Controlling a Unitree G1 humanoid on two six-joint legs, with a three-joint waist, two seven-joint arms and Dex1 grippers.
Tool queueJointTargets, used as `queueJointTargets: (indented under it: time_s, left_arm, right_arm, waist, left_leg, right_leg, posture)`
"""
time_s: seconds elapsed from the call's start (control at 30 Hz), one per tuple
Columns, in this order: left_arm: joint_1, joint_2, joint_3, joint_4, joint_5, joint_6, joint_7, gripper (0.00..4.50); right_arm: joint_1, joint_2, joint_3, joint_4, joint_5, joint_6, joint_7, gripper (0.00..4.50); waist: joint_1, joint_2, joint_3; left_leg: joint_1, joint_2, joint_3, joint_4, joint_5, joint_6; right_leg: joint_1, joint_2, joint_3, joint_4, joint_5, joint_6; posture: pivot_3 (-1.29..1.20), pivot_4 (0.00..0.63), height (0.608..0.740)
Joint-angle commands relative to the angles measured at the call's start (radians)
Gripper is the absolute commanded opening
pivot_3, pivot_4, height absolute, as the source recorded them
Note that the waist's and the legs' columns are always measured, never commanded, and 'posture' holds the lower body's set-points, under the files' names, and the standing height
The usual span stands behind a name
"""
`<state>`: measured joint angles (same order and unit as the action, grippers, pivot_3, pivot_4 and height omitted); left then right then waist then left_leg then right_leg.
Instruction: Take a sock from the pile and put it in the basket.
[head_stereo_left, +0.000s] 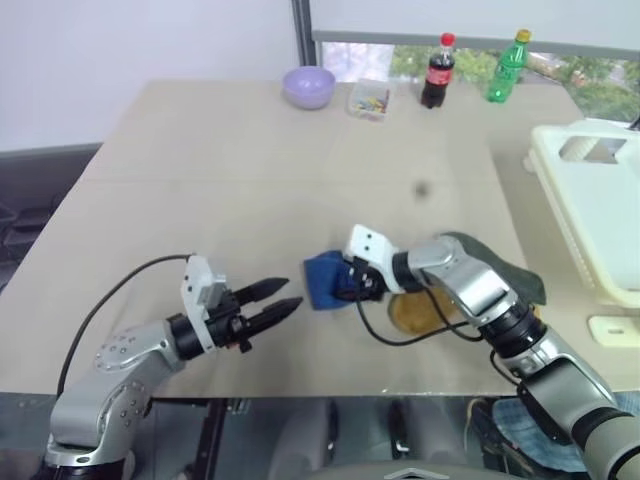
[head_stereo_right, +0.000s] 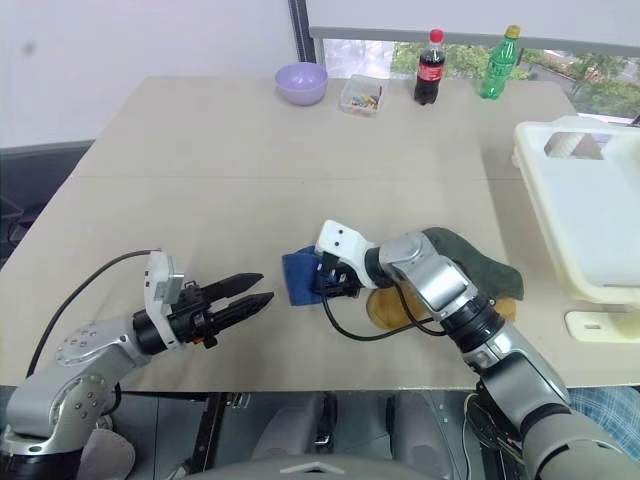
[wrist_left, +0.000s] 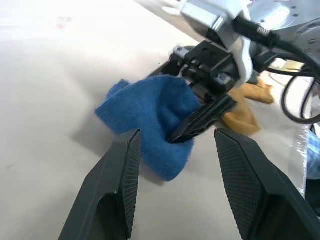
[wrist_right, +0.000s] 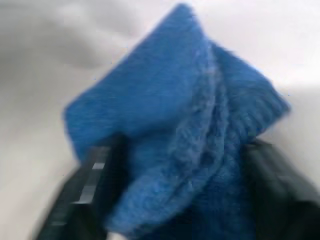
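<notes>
So starting on the left: the left gripper (head_stereo_left: 288, 300) hangs just above the near part of the desk (head_stereo_left: 200, 180), pointing toward the middle, fingers spread apart with nothing between them. It's near the blue sock (head_stereo_left: 322, 280) but not touching it.

In the middle, that blue sock is bunched up on the desk at the left edge of the pile. The right gripper (wrist_left: 192, 127) has reached across from the right and its black fingers sit on either side of the bunched fabric, pinching into it. In the right wrist view the sock (wrist_right: 175, 135) sits right between the two fingers, so I'd call that grasping the blue sock, though it's resting on the desk, not lifted.

Just right of that, mostly under the right arm, is the rest of the pile: a mustard yellow sock (head_stereo_left: 412, 312) and a dark green one (head_stereo_left: 500, 265) behind it.

Back edge of the desk: a lilac bowl (head_stereo_left: 308, 86), a small clear box (head_stereo_left: 369, 100) with colourful bits, a cola bottle (head_stereo_left: 436, 72) and a green bottle (head_stereo_left: 507, 67).

Far right, the cream-white basket (head_stereo_left: 590, 200) stands well apart from the socks.
</notes>
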<state>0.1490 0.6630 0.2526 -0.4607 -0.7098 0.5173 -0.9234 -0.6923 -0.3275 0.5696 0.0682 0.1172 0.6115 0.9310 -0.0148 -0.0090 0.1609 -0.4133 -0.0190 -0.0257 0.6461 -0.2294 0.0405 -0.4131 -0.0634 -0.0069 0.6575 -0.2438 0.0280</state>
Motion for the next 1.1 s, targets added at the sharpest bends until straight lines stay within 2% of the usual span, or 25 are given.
queueJointTargets:
  time_s: [0.03, 0.1, 0.17, 0.27, 0.37, 0.53, 0.63, 0.7, 0.77, 0.83, 0.97, 1.1]
  left_arm:
    - [-0.002, 0.031, 0.034, -0.026, -0.008, -0.040, -0.043, 2.48]
    - [-0.010, 0.043, 0.031, -0.017, -0.003, -0.051, -0.061, 2.48]
    - [-0.034, 0.045, 0.022, -0.011, -0.010, -0.055, -0.069, 2.48]
    - [-0.075, 0.034, -0.011, -0.013, -0.002, -0.064, -0.072, 2.48]
    - [-0.134, 0.013, -0.049, -0.010, 0.001, -0.071, -0.061, 2.48]
    - [-0.286, -0.072, -0.124, 0.027, 0.001, -0.070, -0.018, 2.48]
    - [-0.366, -0.126, -0.162, 0.068, 0.016, -0.082, -0.001, 2.48]
    - [-0.411, -0.154, -0.182, 0.097, 0.024, -0.091, 0.000, 2.48]
    - [-0.479, -0.192, -0.208, 0.142, 0.031, -0.105, -0.001, 2.48]
    - [-0.523, -0.215, -0.222, 0.171, 0.036, -0.115, -0.010, 2.48]
    - [-0.566, -0.232, -0.227, 0.200, 0.037, -0.122, -0.018, 2.48]
    - [-0.580, -0.237, -0.225, 0.198, 0.032, -0.119, -0.021, 2.48]
  right_arm:
    - [0.043, -0.004, 0.073, 0.087, -0.059, 0.014, 0.013, 1.53]
    - [0.045, 0.005, 0.046, 0.080, -0.036, 0.029, 0.019, 0.67]
    - [0.054, 0.019, -0.049, 0.041, 0.036, 0.079, 0.012, 0.08]
    - [0.073, 0.024, -0.223, -0.048, 0.144, 0.166, -0.019, 0.08]
    - [0.080, 0.033, -0.453, -0.180, 0.291, 0.298, -0.092, 0.08]
    - [0.056, -0.004, -0.875, -0.374, 0.513, 0.541, -0.278, 0.08]
    - [0.016, -0.029, -1.053, -0.400, 0.549, 0.603, -0.419, 0.08]
    - [-0.032, -0.049, -1.157, -0.359, 0.537, 0.631, -0.528, 0.08]
    - [-0.069, -0.113, -1.250, -0.252, 0.436, 0.586, -0.675, 0.08]
    - [-0.081, -0.161, -1.286, -0.164, 0.359, 0.526, -0.784, 0.08]
    - [-0.143, -0.196, -1.353, 0.039, 0.315, 0.410, -0.906, 0.08]
    - [-0.187, -0.252, -1.342, 0.280, 0.278, 0.298, -0.934, 0.08]
  waist:
    - [0.000, -0.001, -0.001]
    - [0.000, 0.000, -0.002]
    - [0.000, 0.000, -0.004]
    - [0.005, 0.001, -0.003]
    - [0.015, 0.001, 0.001]
    - [0.027, 0.002, 0.003]
    - [0.029, 0.003, 0.003]
    - [0.026, 0.003, 0.003]
    - [0.015, 0.003, 0.005]
    - [0.029, 0.003, 0.006]
    - [0.022, 0.003, 0.006]
    - [-0.001, 0.003, 0.006]
  left_leg:
    - [0.000, 0.000, 0.000, 0.000, 0.000, 0.000]
    - [0.001, 0.001, 0.000, 0.000, 0.000, 0.000]
    - [0.001, 0.001, 0.000, 0.000, 0.000, 0.000]
    - [0.000, 0.001, 0.000, 0.000, 0.000, 0.000]
    - [-0.003, 0.000, -0.001, 0.001, 0.000, 0.000]
    - [-0.005, -0.001, -0.002, 0.000, 0.000, 0.000]
    - [-0.005, -0.001, -0.002, -0.001, 0.000, 0.000]
    - [-0.005, -0.001, 0.000, 0.000, 0.000, 0.000]
    - [-0.004, 0.000, 0.001, -0.001, 0.000, 0.000]
    - [-0.005, -0.001, 0.000, 0.002, 0.001, 0.001]
    - [-0.004, -0.002, 0.003, 0.003, 0.000, 0.001]
    - [-0.003, 0.002, 0.010, 0.003, 0.000, 0.002]
  right_leg:
    - [0.000, 0.000, 0.000, 0.000, 0.000, 0.000]
    - [0.000, 0.001, 0.000, 0.000, 0.000, 0.000]
    - [0.001, 0.001, 0.000, 0.000, 0.000, 0.000]
    - [0.000, 0.001, 0.000, 0.000, 0.000, 0.000]
    - [0.000, -0.001, -0.001, -0.001, 0.000, 0.000]
    - [-0.001, 0.000, -0.002, -0.001, 0.002, 0.003]
    - [-0.001, 0.000, -0.002, -0.002, 0.002, 0.003]
    - [-0.001, 0.000, -0.001, -0.002, 0.002, 0.003]
    - [-0.001, 0.003, 0.000, -0.001, 0.002, 0.003]
    - [0.000, 0.003, -0.002, 0.001, 0.002, 0.004]
    - [0.001, 0.009, -0.002, 0.000, 0.002, 0.004]
    - [0.000, 0.011, 0.003, 0.001, 0.002, 0.004]
  posture:
    - [0.00, 0.150, 0.740]
    - [0.00, 0.150, 0.740]
    - [0.00, 0.150, 0.740]
    - [0.00, 0.150, 0.740]
    - [0.00, 0.150, 0.740]
    - [0.00, 0.150, 0.740]
    - [0.00, 0.150, 0.740]
    - [0.00, 0.150, 0.740]
    - [0.00, 0.150, 0.740]
    - [0.00, 0.150, 0.740]
    - [0.00, 0.150, 0.740]
    - [0.00, 0.150, 0.740]
